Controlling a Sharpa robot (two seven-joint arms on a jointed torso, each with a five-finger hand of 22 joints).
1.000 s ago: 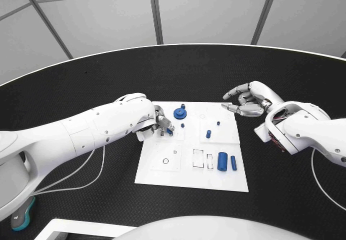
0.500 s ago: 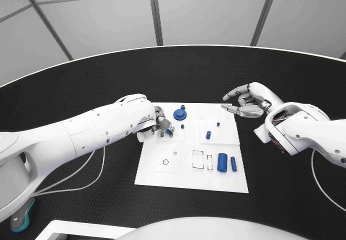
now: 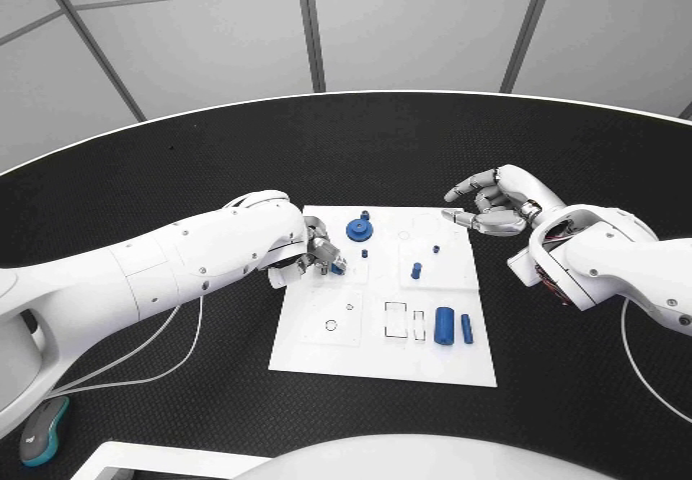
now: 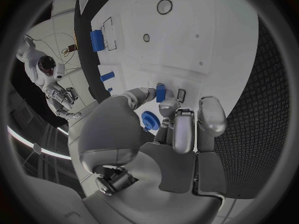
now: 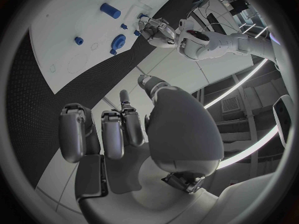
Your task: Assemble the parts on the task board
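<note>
The white task board (image 3: 378, 345) lies in the middle of the table. My left hand (image 3: 315, 250) hovers over the board's left part and pinches a small blue piece (image 3: 338, 267) between thumb and fingers; the left wrist view shows that piece (image 4: 161, 92) just above a small slot. A blue round part (image 3: 359, 231) stands near the board's far edge, and a small blue peg (image 3: 415, 269) stands mid-board. Two blue cylinders (image 3: 444, 323) lie side by side at the right. My right hand (image 3: 490, 205) hangs off the board's far right corner, fingers curled, holding nothing.
Black table surface (image 3: 173, 400) surrounds the board on all sides. Rectangular slots (image 3: 395, 315) and a round hole (image 3: 332, 324) sit in the board's near half. A white cable (image 3: 195, 345) trails under my left arm.
My left hand has barely moved over the board, with the blue piece still pinched. The right hand has stayed in place.
</note>
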